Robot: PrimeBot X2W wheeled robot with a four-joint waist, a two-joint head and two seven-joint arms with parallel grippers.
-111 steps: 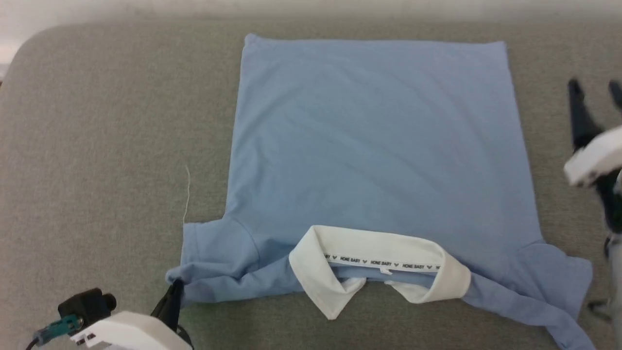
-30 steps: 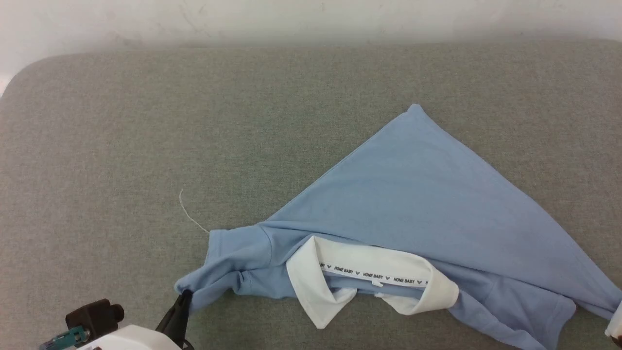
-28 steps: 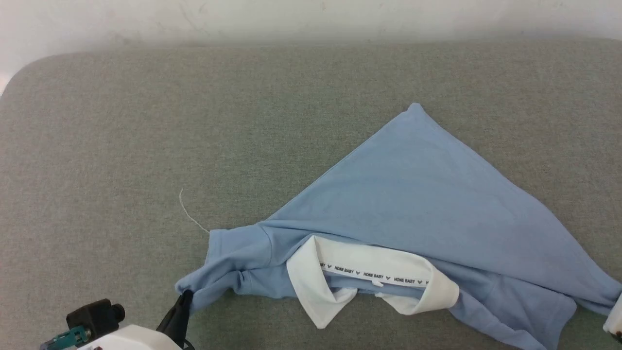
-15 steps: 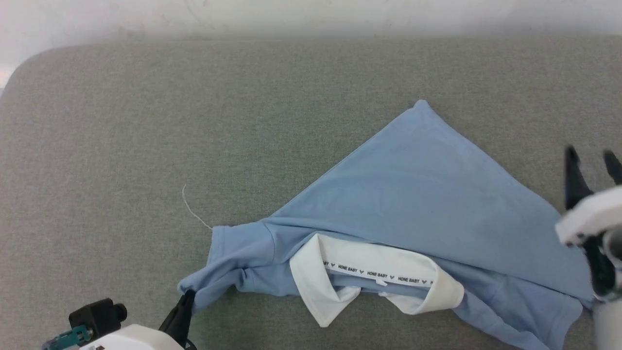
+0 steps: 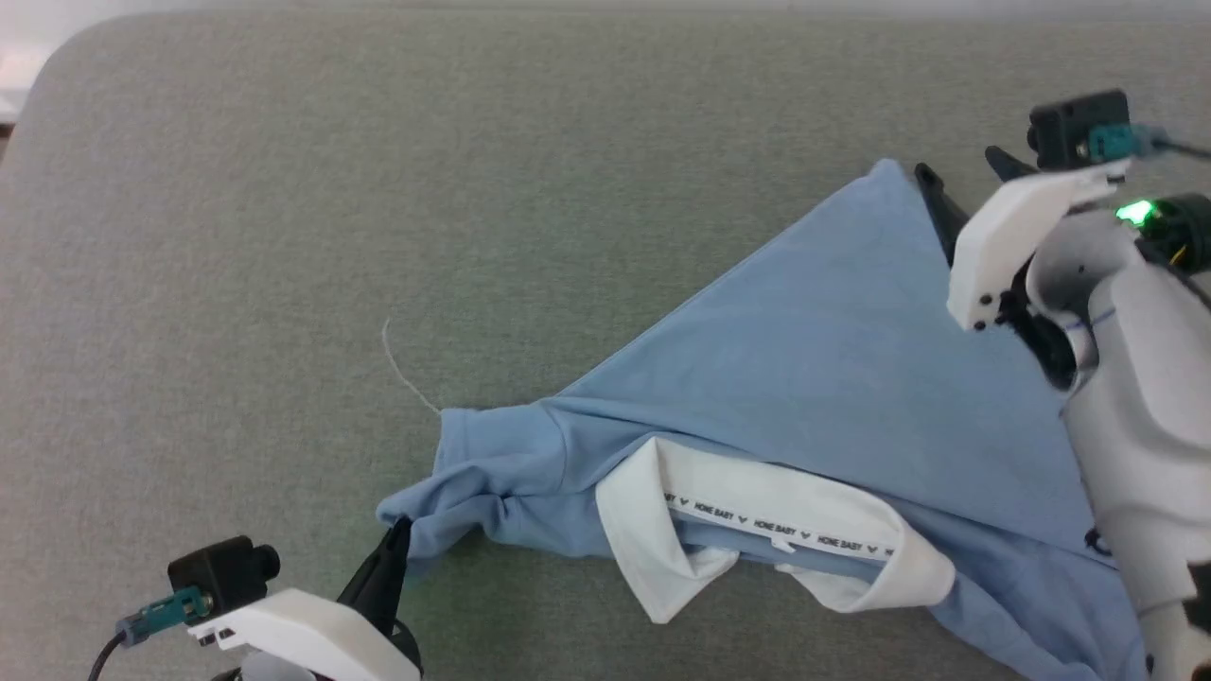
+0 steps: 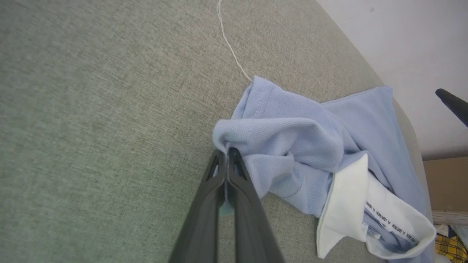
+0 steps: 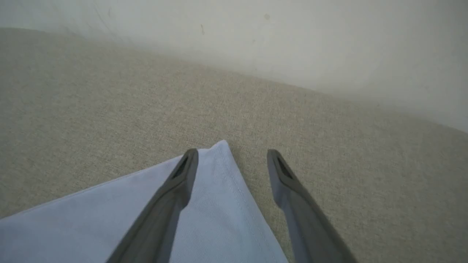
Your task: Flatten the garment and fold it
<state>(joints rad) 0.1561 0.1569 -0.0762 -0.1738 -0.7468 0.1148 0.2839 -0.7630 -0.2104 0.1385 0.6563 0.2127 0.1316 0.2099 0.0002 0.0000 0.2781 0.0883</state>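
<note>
The fingers [image 6: 204, 204] of the left gripper [image 6: 225, 153] are pressed tight together on a bunched fold of blue cloth, the rim of the sleeve [image 5: 492, 463] nearest the robot. From where I stand that pinch looks like an anchor: it pins this end of the garment [image 5: 833, 378] so a tug from the other side would stretch the cloth rather than drag the whole garment across.

Over on the far side the right gripper [image 7: 232, 155] has its fingers spread wide and holds nothing. They straddle the pointed far corner of the garment, one finger [image 7: 172, 193] over the blue cloth and the other over bare table [image 5: 284, 236]. I'd say it is lined up to take that corner. The fingertips don't touch the cloth yet.

The garment lies on the grey table towards the right, not flat. The body is doubled over on a slant into a rough triangle. The white collar [image 5: 653, 530] is turned open along the near edge, and the pinched sleeve is crumpled. A loose white thread [image 5: 402, 364] lies on the table just beside that sleeve.

Folding has begun but isn't done.
</note>
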